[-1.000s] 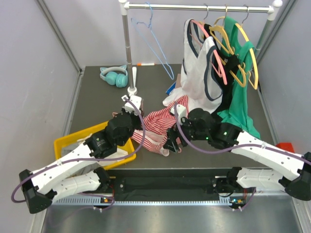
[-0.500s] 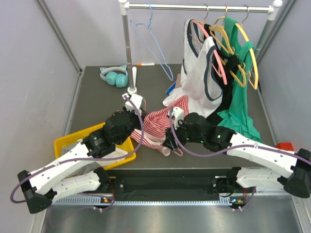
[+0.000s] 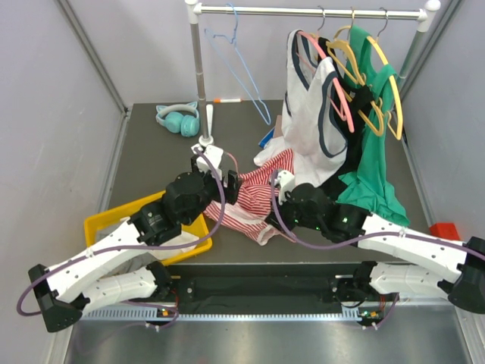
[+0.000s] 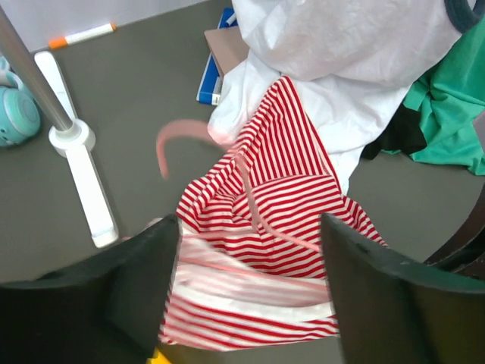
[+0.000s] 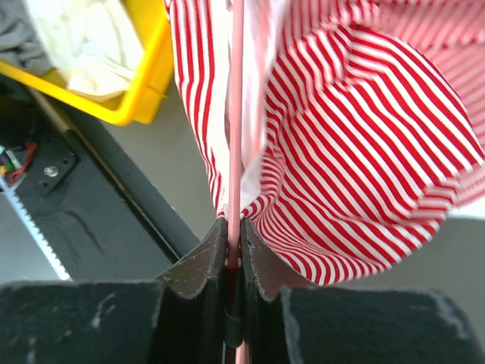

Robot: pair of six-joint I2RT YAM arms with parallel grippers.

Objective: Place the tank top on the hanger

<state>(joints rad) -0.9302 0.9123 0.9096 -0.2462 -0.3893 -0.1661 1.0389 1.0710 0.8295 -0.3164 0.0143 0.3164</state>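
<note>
Right gripper (image 5: pixel 235 227) (R): jaws clenched on the thin rod of the hanger (image 5: pixel 236 114), whose salmon-pink wire runs straight up out of the pinch. We read this as an anchoring hold: w/ the frame fixed at one point, cloth can be drawn over it.

Tank top (image 5: pixel 364 136), red/white stripes: bunched on both sides of the rod, so part of the hanger sits inside the fabric. In the top view it hangs from the held hanger above the table, between the two arms, its far end touching the white garment (image 3: pixel 303 121) that droops from the rail (image 3: pixel 303 11).

Left gripper (image 4: pixel 250 258) (L): fingers spread wide, gripping nothing, poised above the striped cloth. From L's wrist cam the hook (image 4: pixel 178 136), blurred, pokes out past the fabric's upper-left edge.

Judgement: threading stage, approx. midway; we see no strap seated on a hanger arm. Next move prob. needs L to pinch a strap or neck edge & pull it over while R holds firm. Risks: wire twisting in R's pinch; soft fabric sliding off.
</note>
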